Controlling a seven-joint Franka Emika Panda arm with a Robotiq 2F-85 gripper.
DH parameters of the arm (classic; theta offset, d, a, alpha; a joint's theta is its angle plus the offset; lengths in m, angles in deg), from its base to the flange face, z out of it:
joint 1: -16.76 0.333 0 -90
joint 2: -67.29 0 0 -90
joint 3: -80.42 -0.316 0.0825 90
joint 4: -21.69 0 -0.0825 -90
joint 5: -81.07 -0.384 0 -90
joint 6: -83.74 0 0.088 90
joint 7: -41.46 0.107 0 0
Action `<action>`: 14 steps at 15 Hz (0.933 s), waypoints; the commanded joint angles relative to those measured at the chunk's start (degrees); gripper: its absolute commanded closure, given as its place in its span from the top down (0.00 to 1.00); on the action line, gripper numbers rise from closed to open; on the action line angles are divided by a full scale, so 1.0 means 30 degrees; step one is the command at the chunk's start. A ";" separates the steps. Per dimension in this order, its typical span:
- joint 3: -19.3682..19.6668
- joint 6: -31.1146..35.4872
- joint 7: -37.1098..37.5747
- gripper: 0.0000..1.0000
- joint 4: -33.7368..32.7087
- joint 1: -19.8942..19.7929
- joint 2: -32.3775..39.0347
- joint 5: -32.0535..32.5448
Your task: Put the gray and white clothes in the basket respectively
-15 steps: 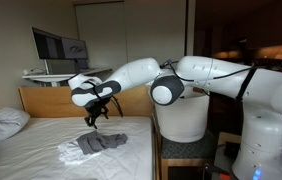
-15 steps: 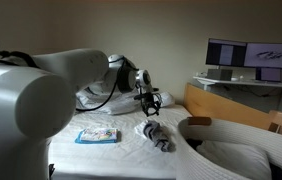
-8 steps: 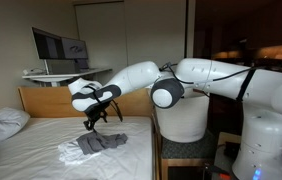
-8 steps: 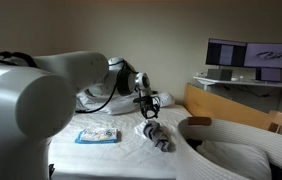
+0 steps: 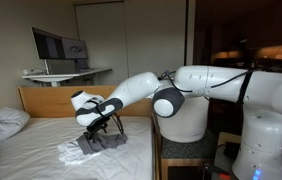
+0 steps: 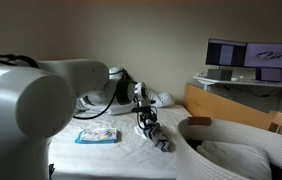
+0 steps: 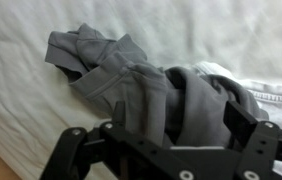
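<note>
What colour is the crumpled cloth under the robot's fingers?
The crumpled cloth is dark gray. It shows best in the wrist view.

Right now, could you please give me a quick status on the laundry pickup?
Gripper open, low over gray garment. White garment alongside it on bed. Nothing blocking the grab.

The gripper (image 5: pixel 93 128) hangs with jaws spread just above the gray cloth (image 5: pixel 104 142); bare sheet (image 5: pixel 36 140) lies open toward the pillow (image 5: pixel 1 122); the white cloth (image 5: pixel 71 152) touches the gray one on that side; the headboard (image 5: pixel 49 100) walls the far end; the basket (image 5: pixel 186 125) stands beside the bed, partly behind the elbow; in an exterior view a flat packet (image 6: pixel 98 134) lies near the gray cloth, apart from it.
</note>
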 commanded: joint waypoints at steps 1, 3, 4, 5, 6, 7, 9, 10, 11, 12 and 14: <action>0.0544 0.1084 0.1779 1.00 -0.0753 -0.0047 0.0972 0.0161; 0.0795 0.1624 0.2625 1.00 0.0294 -0.0031 0.0599 0.0420; 0.0953 0.1738 0.2974 1.00 0.0285 -0.0054 0.0772 0.0523; 0.1047 0.1940 0.3308 1.00 0.0484 -0.0077 0.0832 0.0589; 0.1083 0.2041 0.3505 1.00 0.0643 -0.0111 0.0877 0.0602; 0.1057 0.2160 0.3626 1.00 0.0942 -0.0152 0.0908 0.0587; 0.1022 0.2569 0.3904 1.00 0.1735 -0.0166 0.0939 0.0614; 0.1070 0.2865 0.4179 1.00 0.2154 -0.0124 0.0953 0.0656; 0.1105 0.2904 0.4324 1.00 0.2507 -0.0067 0.0974 0.0688; 0.1147 0.2940 0.4546 1.00 0.2860 -0.0022 0.0999 0.0712; 0.1334 0.2904 0.5062 1.00 0.3467 0.0150 0.1047 0.0852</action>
